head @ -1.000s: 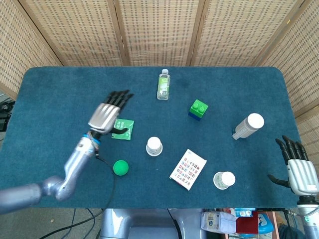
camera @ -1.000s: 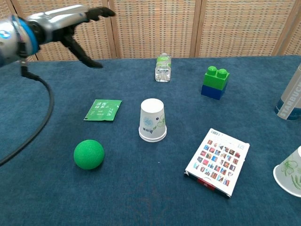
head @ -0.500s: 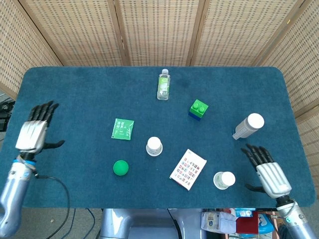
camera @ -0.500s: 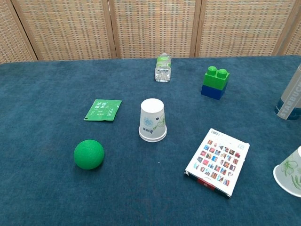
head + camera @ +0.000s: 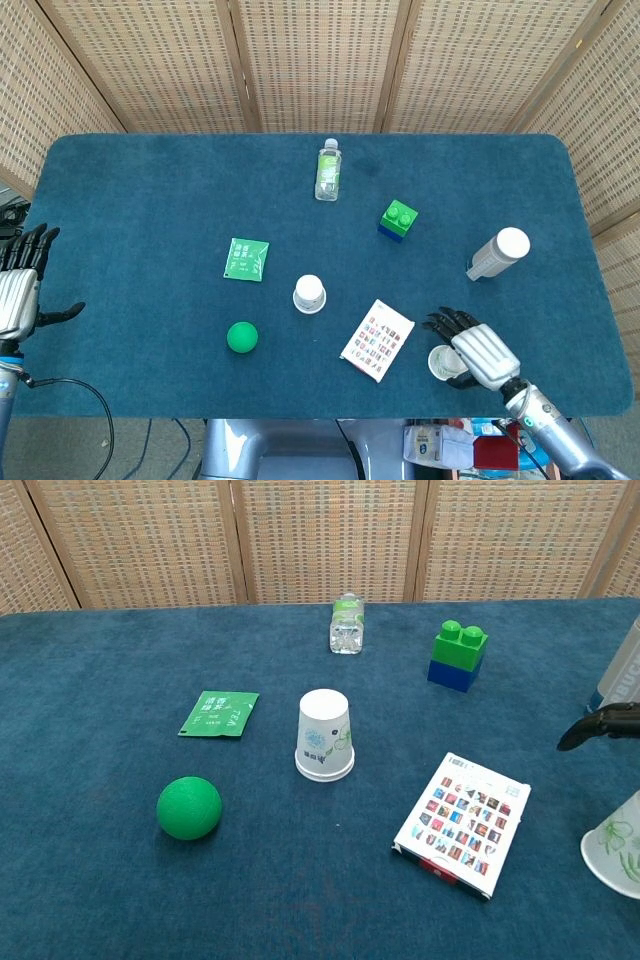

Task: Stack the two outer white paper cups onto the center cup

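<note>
Right hand (image 5: 478,352) positioned over near-right paper cup (image 5: 442,362), fingers spread toward far left, nothing seen gripped; contact with cup cannot be told. Left hand (image 5: 18,290) held at table's (image 5: 150,180) left edge, fingers extended and apart, thumb out to right, nothing held. Center cup (image 5: 325,734) set upside down mid-table, between green packet (image 5: 219,714) and card box (image 5: 462,823)

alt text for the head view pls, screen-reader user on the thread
Overhead view of a blue table: the robot's right hand hovers over a white paper cup near the front right edge, while its left hand waits open off the table's left side. Another upside-down cup stands mid-table among a green ball, green packet, card box, toy block and two bottles.
</note>
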Controlling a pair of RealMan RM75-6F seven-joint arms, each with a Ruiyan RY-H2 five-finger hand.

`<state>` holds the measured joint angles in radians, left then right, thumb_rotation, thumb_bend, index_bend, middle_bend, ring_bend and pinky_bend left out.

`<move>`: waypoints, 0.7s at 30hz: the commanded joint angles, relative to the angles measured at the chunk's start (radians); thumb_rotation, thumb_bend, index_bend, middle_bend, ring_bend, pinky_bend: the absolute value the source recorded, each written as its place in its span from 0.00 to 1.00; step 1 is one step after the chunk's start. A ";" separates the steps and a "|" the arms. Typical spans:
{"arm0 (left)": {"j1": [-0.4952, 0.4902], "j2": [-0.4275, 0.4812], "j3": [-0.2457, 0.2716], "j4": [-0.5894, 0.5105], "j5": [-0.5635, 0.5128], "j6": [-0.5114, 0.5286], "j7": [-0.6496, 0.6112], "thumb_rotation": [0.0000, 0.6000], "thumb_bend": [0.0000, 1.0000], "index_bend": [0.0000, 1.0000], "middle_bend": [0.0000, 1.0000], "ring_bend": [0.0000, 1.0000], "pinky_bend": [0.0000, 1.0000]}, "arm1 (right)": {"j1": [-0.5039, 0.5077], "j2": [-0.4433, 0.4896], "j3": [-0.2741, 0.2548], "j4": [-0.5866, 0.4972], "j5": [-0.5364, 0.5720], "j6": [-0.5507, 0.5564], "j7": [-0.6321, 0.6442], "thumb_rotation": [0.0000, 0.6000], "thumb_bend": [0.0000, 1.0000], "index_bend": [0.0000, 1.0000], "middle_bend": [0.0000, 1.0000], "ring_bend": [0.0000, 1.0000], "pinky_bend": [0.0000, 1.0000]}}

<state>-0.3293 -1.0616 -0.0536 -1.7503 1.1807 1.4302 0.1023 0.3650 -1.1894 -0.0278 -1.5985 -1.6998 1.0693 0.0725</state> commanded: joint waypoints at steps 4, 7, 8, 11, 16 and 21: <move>0.011 0.010 -0.016 0.000 0.009 -0.018 -0.019 1.00 0.10 0.00 0.00 0.00 0.00 | 0.027 0.007 -0.005 -0.027 0.040 -0.045 -0.072 1.00 0.11 0.25 0.25 0.14 0.24; 0.014 0.012 -0.024 0.005 0.013 -0.030 -0.028 1.00 0.10 0.00 0.00 0.00 0.00 | 0.026 0.017 -0.003 -0.029 0.064 -0.046 -0.092 1.00 0.11 0.25 0.25 0.14 0.24; 0.015 0.012 -0.026 0.005 0.013 -0.034 -0.028 1.00 0.10 0.00 0.00 0.00 0.00 | 0.026 0.021 -0.004 -0.029 0.071 -0.047 -0.094 1.00 0.11 0.25 0.25 0.14 0.24; 0.017 0.012 -0.031 0.007 0.016 -0.044 -0.027 1.00 0.10 0.00 0.00 0.00 0.00 | 0.023 0.033 -0.011 -0.028 0.085 -0.049 -0.099 1.00 0.11 0.25 0.26 0.15 0.27; 0.022 0.007 -0.042 0.013 0.027 -0.050 -0.024 1.00 0.10 0.00 0.00 0.00 0.00 | 0.014 0.029 -0.033 -0.012 0.081 -0.040 -0.077 1.00 0.11 0.26 0.31 0.22 0.39; 0.028 0.005 -0.051 0.013 0.033 -0.051 -0.022 1.00 0.10 0.00 0.00 0.00 0.00 | 0.014 -0.006 -0.040 0.029 0.065 -0.021 -0.029 1.00 0.14 0.29 0.37 0.30 0.46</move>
<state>-0.3017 -1.0562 -0.1039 -1.7374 1.2137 1.3797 0.0803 0.3794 -1.1843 -0.0657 -1.5822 -1.6292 1.0413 0.0333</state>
